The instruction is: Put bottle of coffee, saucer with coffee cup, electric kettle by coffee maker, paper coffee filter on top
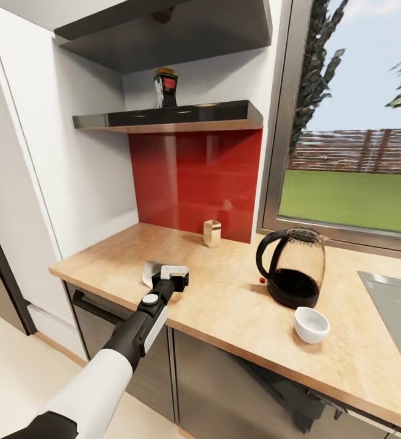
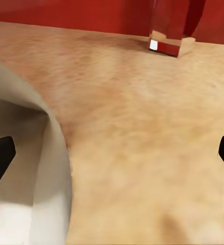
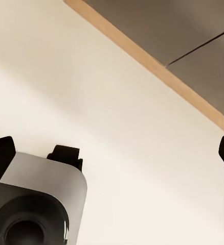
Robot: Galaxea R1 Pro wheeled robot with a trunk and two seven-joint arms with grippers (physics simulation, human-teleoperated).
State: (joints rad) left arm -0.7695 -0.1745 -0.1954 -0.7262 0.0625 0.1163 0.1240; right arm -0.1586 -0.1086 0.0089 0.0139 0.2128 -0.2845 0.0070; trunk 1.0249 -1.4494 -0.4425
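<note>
While my left gripper (image 1: 163, 274) hangs fingers apart beside the paper filter (image 1: 149, 272) on the countertop (image 1: 224, 311), kettle (image 1: 293, 266) and cup (image 1: 311, 324) sit right; coffee bottle (image 1: 166, 88) remains shelved; right fingers spread, empty

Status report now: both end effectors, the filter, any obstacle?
Left end effector open over countertop, at paper coffee filter, not gripping. Right end effector open, facing floor. Electric kettle and coffee cup stand apart.
</note>
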